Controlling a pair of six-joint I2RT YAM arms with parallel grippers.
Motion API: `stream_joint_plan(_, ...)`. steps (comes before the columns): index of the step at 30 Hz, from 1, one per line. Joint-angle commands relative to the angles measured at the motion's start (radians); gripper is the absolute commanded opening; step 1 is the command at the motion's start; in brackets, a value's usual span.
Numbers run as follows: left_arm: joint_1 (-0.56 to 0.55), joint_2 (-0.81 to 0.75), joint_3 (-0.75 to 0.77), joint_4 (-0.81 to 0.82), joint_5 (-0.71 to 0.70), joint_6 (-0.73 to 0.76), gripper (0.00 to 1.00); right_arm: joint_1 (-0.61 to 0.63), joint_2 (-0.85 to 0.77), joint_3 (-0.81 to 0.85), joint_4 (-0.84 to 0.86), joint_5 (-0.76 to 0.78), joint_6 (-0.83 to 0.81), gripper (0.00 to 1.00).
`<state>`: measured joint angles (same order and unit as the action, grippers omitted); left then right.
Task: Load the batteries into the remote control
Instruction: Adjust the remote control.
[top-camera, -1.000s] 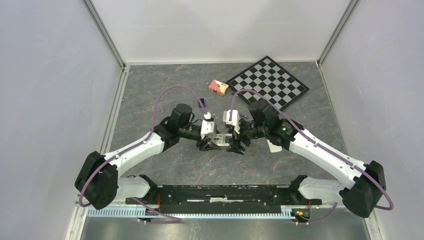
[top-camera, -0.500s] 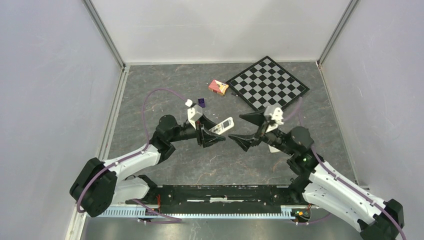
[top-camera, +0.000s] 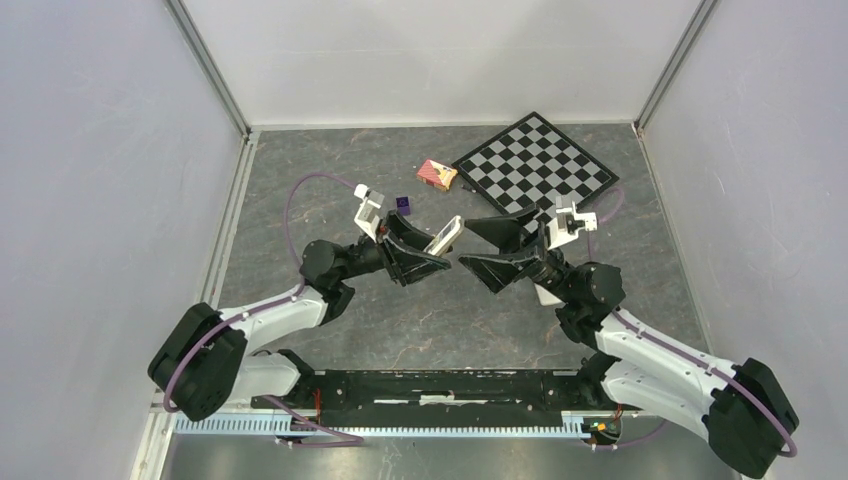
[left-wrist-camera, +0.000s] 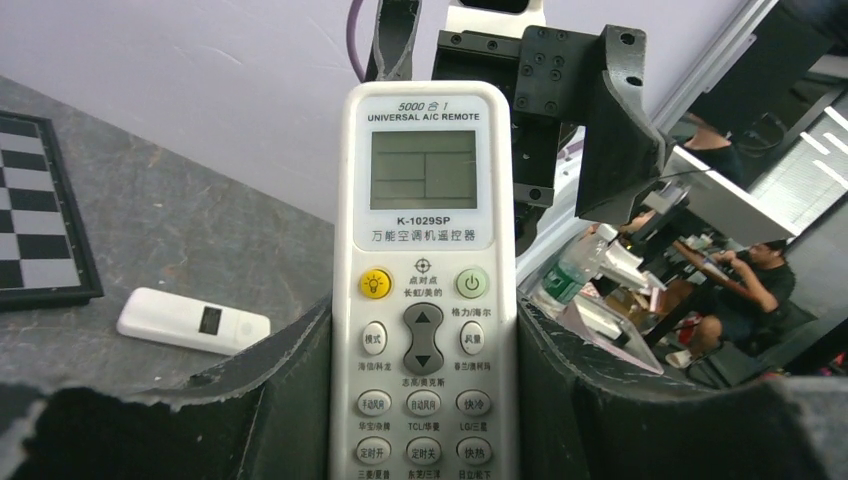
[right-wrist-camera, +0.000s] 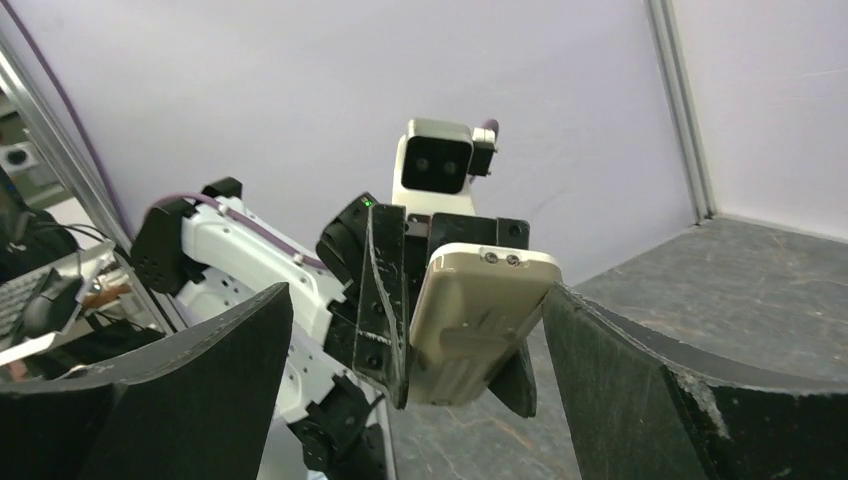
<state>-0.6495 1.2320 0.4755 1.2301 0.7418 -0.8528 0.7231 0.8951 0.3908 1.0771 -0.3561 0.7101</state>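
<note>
The left gripper (top-camera: 436, 250) pinches the slim rectangular remote control with a white button face and dull tan back shell (top-camera: 447, 236) by its two long edges, holding it clear of the mottled grey tabletop (top-camera: 330, 170) in the middle of the overhead frame. The remote is tilted, its top end pointing toward the upper right.

In the left wrist view its white face fills the centre. It shows a grey display, a yellow and a green round button, and rows of oval keys, with the black fingers (left-wrist-camera: 285, 385) pressing on either side of its lower half.

The right gripper (top-camera: 468, 245) faces it from the right of centre with its jaws spread wide and gripping nothing. In the right wrist view the tan back of the remote stands upright between the two parted black fingers (right-wrist-camera: 215, 350) and touches neither. I cannot tell there whether the battery bay is open.

A flat white remote with a small dark window (left-wrist-camera: 193, 320) lies on the tabletop at the left of the left wrist view. In the overhead view a black-and-white chequered board (top-camera: 535, 165) lies at upper right. A small red-and-orange box (top-camera: 436, 174) sits just left of it. A small dark purple-blue object (top-camera: 403, 206), too small to identify, sits below the box.
</note>
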Motion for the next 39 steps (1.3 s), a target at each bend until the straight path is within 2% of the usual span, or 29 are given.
stream_joint_plan(1,-0.001,0.013,0.030,0.148,0.003,-0.104,0.22,0.008,0.025,0.093,0.072,-0.031,0.089,0.98)
stream_joint_plan(6,-0.002,-0.012,0.044,0.070,0.002,-0.063,0.23,0.023,0.064,0.166,-0.127,0.030,0.062,0.98)
stream_joint_plan(11,-0.004,-0.054,0.048,-0.029,-0.006,0.004,0.24,0.060,0.101,0.211,-0.210,0.081,0.038,0.95)
stream_joint_plan(13,-0.004,-0.070,0.049,-0.066,-0.010,0.026,0.24,0.071,0.106,0.218,-0.218,0.100,0.029,0.89)
stream_joint_plan(15,-0.004,-0.087,0.048,-0.095,-0.016,0.043,0.27,0.077,0.113,0.227,-0.218,0.109,0.027,0.74)
stream_joint_plan(19,-0.004,-0.120,0.046,-0.156,-0.041,0.070,0.43,0.091,0.118,0.230,-0.193,0.118,0.010,0.47)
stream_joint_plan(21,-0.004,-0.147,0.056,-0.264,-0.059,0.105,0.63,0.094,0.120,0.243,-0.216,0.124,-0.026,0.37)
stream_joint_plan(23,-0.003,-0.184,0.080,-0.409,-0.066,0.199,0.77,0.094,0.124,0.265,-0.268,0.130,-0.071,0.29)
stream_joint_plan(25,-0.003,-0.232,0.106,-0.586,-0.116,0.311,0.99,0.096,0.121,0.291,-0.333,0.134,-0.109,0.25)
stream_joint_plan(27,-0.003,-0.280,0.139,-0.768,-0.208,0.397,1.00,0.095,0.115,0.322,-0.422,0.134,-0.159,0.25)
stream_joint_plan(31,0.001,-0.341,0.264,-1.150,-0.436,0.470,1.00,0.094,0.104,0.409,-0.641,0.147,-0.283,0.24)
stream_joint_plan(33,0.001,-0.355,0.298,-1.270,-0.458,0.532,1.00,0.093,0.111,0.458,-0.749,0.151,-0.338,0.24)
stream_joint_plan(36,0.000,-0.389,0.279,-1.245,-0.437,0.538,1.00,0.092,0.142,0.551,-0.915,0.132,-0.396,0.25)
stream_joint_plan(39,0.001,-0.408,0.249,-1.170,-0.307,0.551,1.00,0.088,0.183,0.647,-1.061,0.042,-0.454,0.25)
